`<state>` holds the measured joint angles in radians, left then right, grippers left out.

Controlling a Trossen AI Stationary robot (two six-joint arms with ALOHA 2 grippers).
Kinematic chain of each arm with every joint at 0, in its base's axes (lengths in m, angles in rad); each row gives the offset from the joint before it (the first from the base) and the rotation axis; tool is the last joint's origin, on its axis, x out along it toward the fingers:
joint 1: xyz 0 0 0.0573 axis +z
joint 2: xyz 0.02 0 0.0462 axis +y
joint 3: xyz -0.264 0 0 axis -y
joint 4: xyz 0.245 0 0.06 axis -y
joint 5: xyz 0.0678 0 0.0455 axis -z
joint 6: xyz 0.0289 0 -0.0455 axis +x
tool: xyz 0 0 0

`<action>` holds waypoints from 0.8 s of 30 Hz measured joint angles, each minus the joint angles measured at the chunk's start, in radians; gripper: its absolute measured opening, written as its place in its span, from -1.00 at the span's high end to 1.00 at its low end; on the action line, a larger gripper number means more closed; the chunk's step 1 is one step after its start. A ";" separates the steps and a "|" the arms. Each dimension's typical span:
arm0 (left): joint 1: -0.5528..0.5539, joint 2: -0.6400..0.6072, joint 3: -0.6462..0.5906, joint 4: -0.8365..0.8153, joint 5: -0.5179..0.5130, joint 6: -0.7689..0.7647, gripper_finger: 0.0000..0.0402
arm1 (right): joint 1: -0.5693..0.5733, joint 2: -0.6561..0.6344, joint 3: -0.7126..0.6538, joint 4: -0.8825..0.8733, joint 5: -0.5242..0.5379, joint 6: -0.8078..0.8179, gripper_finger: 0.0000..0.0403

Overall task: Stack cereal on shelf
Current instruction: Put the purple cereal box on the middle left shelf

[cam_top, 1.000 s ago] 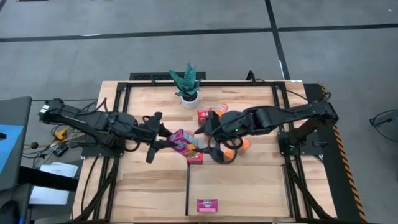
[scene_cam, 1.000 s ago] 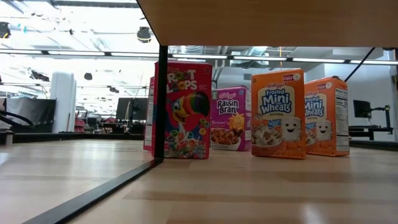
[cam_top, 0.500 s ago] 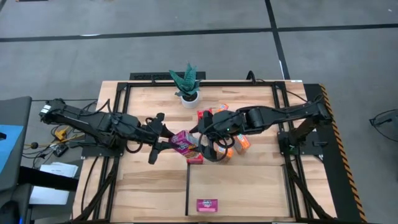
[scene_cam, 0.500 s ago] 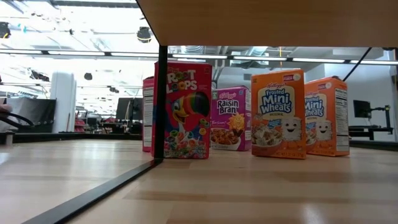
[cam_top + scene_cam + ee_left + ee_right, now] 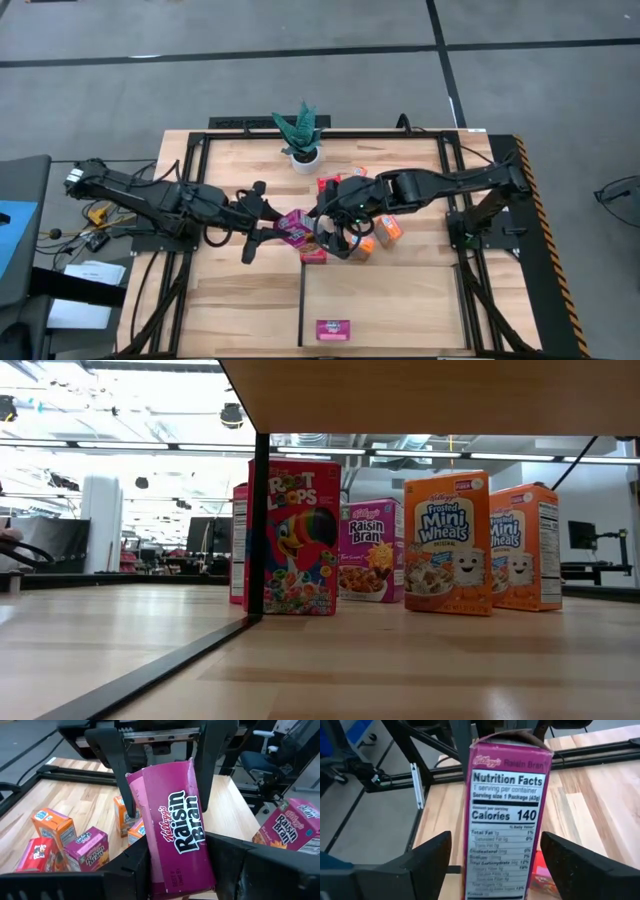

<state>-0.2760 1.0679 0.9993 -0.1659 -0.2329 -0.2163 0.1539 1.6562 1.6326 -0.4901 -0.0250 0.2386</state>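
My left gripper (image 5: 268, 222) (image 5: 182, 880) is shut on a magenta Raisin Bran cereal box (image 5: 293, 226) (image 5: 175, 820) over the table's middle. My right gripper (image 5: 325, 228) (image 5: 502, 865) is open. Its two fingers stand on either side of the box's far end, with a gap on each side in the right wrist view. That view shows the box's nutrition panel (image 5: 504, 810). Red, orange and magenta boxes (image 5: 370, 235) stand behind the shelf (image 5: 400, 305). One magenta box (image 5: 333, 328) lies on the shelf's near edge. My left gripper pinches the Raisin Bran box by its near end (image 5: 155, 875) between its two fingers (image 5: 132, 867), coming level from the table's left. The box is lifted clear of the table and points away along the fingers, slightly tilted, toward my right gripper.
A potted green plant (image 5: 300, 135) stands at the table's far edge. In the low view a red Froot Loops box (image 5: 298, 535), a Raisin Bran box (image 5: 368, 550) and two orange Mini Wheats boxes (image 5: 447, 540) stand upright. The shelf's black strip (image 5: 301, 305) runs toward the near edge.
My right gripper has moved toward the table's left and closed in on the held box, its open fingers now flanking the box's far end. My left gripper has held the box nearly still.
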 joint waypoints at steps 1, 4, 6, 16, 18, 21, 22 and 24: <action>0.000 0.000 0.000 -0.004 0.000 -0.002 0.31 | 0.000 0.000 0.000 -0.001 0.000 0.000 -0.58; 0.000 0.000 0.000 0.001 -0.007 -0.002 0.31 | 0.000 0.000 0.000 -0.004 -0.006 0.000 -0.51; 0.000 0.000 0.000 0.001 -0.012 -0.002 0.31 | 0.000 0.000 0.000 -0.007 -0.006 0.000 -0.47; 0.000 0.000 0.000 0.001 -0.015 -0.006 0.31 | -0.006 0.000 0.000 -0.004 -0.007 0.017 -0.34; 0.000 0.000 0.000 0.001 -0.016 -0.006 0.31 | -0.006 0.000 0.000 -0.003 -0.008 0.023 -0.29; 0.000 0.000 0.000 0.001 -0.015 -0.006 0.31 | -0.006 0.000 0.000 -0.004 -0.008 0.023 -0.19; 0.000 0.000 0.000 0.001 -0.016 -0.006 0.31 | -0.006 0.000 0.000 -0.004 -0.008 0.023 -0.15; 0.000 0.000 0.000 0.001 -0.016 -0.006 0.31 | -0.006 0.000 0.000 -0.005 -0.008 0.025 -0.05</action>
<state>-0.2764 1.0676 0.9993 -0.1654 -0.2489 -0.2218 0.1478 1.6566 1.6325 -0.4948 -0.0326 0.2636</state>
